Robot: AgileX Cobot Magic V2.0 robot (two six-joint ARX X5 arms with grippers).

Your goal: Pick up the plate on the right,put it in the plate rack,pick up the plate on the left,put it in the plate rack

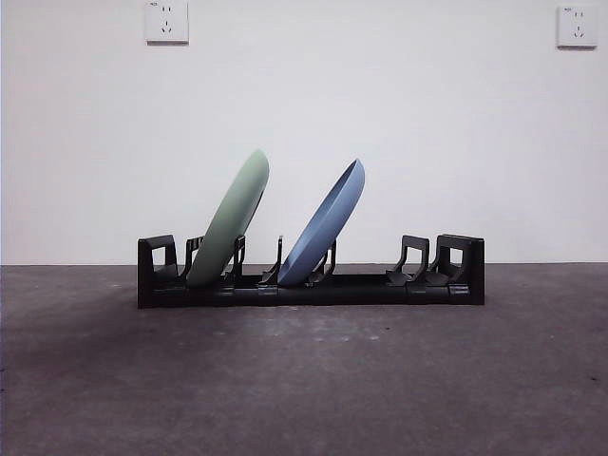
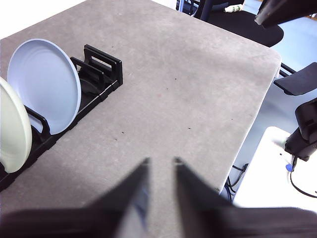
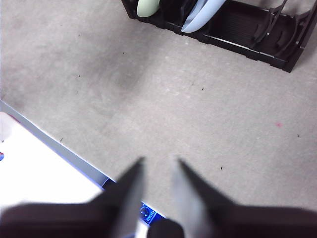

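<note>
The black plate rack [image 1: 370, 288] stands across the middle of the table. Two plates lean in it: a pale green plate [image 1: 229, 219] in the left slots and a blue plate [image 1: 326, 223] near the middle. The left wrist view shows the same rack [image 2: 101, 63] with the blue plate [image 2: 45, 82] and the green plate [image 2: 12, 130] side by side. The right wrist view catches the rack [image 3: 247, 34] and the bottoms of the green plate [image 3: 147, 7] and the blue plate [image 3: 203, 17]. My left gripper [image 2: 161, 161] and right gripper [image 3: 159, 159] hover open and empty above bare table, away from the rack.
The grey table [image 1: 304, 380] runs to a white wall with two sockets [image 1: 166, 21]. The rack's right-hand slots [image 1: 413, 261] hold nothing. Beyond the table's edge, a black chair [image 2: 247, 22] and white floor show in the left wrist view.
</note>
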